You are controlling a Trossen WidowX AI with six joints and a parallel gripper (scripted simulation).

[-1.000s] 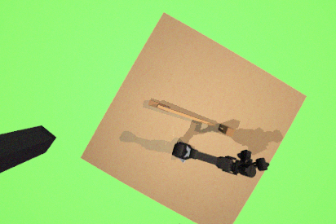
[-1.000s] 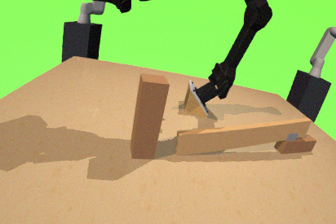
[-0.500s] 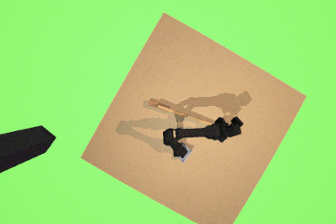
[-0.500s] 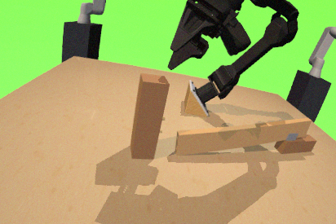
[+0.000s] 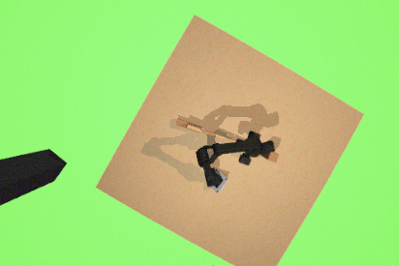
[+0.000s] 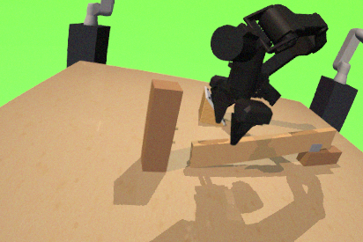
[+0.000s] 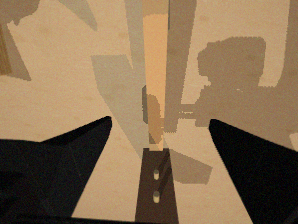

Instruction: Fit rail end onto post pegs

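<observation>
The rail (image 5: 196,129) (image 6: 211,154) (image 7: 156,60) slopes, its near end on the table and its far end in the grey bracket (image 6: 315,148) on the low block (image 5: 180,122) (image 6: 326,158). The post (image 5: 273,158) (image 6: 160,132) (image 7: 146,190) stands upright, a gap away from the rail's near end. Its upper peg (image 7: 156,196) and lower peg (image 7: 156,174) point toward the rail. My gripper (image 5: 249,147) (image 6: 225,133) (image 7: 159,122) is open and empty, pointing down over the rail near its near end, one finger to each side. The holes are hidden.
The arm's base plate (image 5: 222,185) stands beside the rail, on a wooden wedge (image 6: 206,116). The arm reaches over from there. The tabletop (image 5: 291,111) ends in straight edges. Dark stands (image 6: 87,44) (image 6: 332,101) rise beyond it. Arm shadows cross the table and rail.
</observation>
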